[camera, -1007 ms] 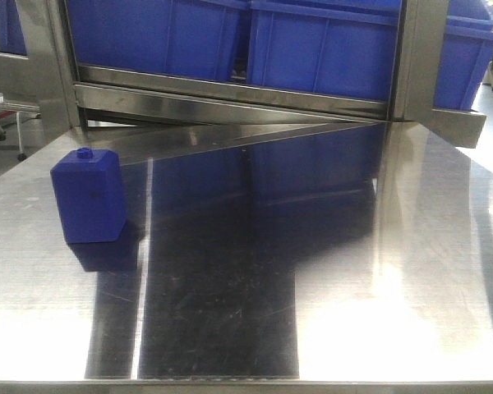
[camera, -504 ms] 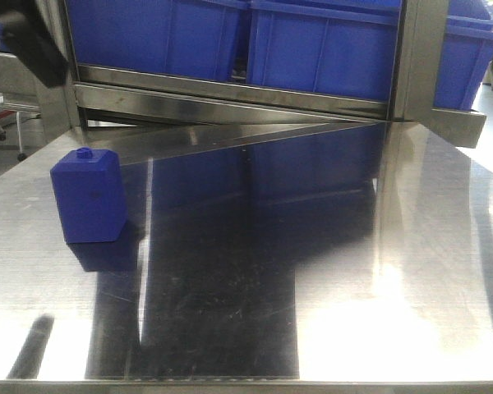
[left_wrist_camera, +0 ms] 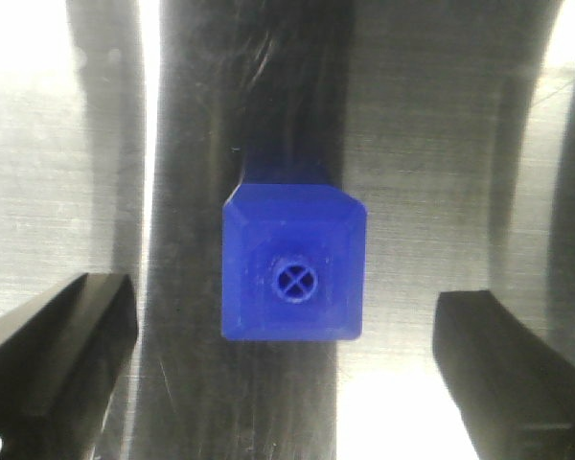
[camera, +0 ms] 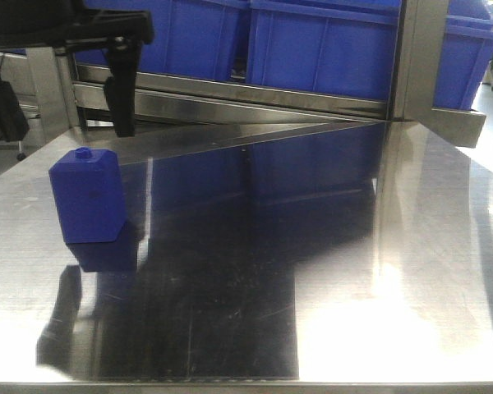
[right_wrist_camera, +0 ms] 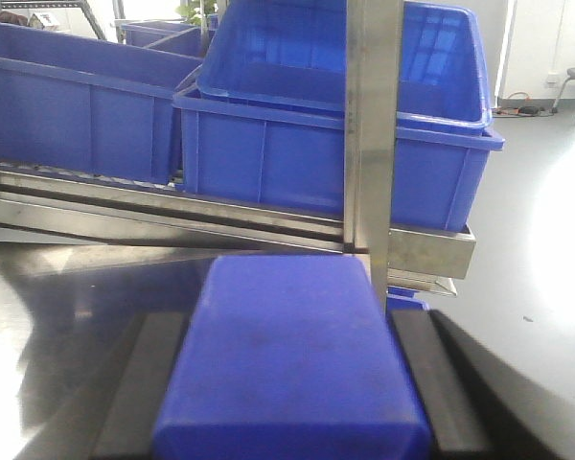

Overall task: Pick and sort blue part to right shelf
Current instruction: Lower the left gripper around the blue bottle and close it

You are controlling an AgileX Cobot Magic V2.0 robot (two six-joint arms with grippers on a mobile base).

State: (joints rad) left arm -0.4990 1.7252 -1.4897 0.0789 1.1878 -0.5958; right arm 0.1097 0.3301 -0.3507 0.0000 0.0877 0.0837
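My right gripper (right_wrist_camera: pixel 287 407) is shut on a dark-blue flat-sided block, the blue part (right_wrist_camera: pixel 292 355); its cap is hidden. It is held in front of the right shelf (right_wrist_camera: pixel 220 216), a steel rack holding blue bins (right_wrist_camera: pixel 326 144). A squatter blue block with bevelled corners and a tiny round knob (camera: pixel 86 197) stands on the left of the steel table (camera: pixel 378 271). My left gripper (camera: pixel 62 103) hangs open above it. In the left wrist view the gripper (left_wrist_camera: pixel 287 383) has its fingers (left_wrist_camera: pixel 62 350) wide on both sides of the block (left_wrist_camera: pixel 292 278), not touching it.
The shelf's front rail (camera: pixel 230 90) and blue bins (camera: pixel 320 49) run along the table's far edge. A steel upright post (camera: pixel 419 57) stands at the back right, and shows close in the right wrist view (right_wrist_camera: pixel 372 125). The shiny table reflects the bins.
My left arm has come into the front view from the upper left and now hangs over the knobbed block. Its reflection has spread on the table. The block has not moved.
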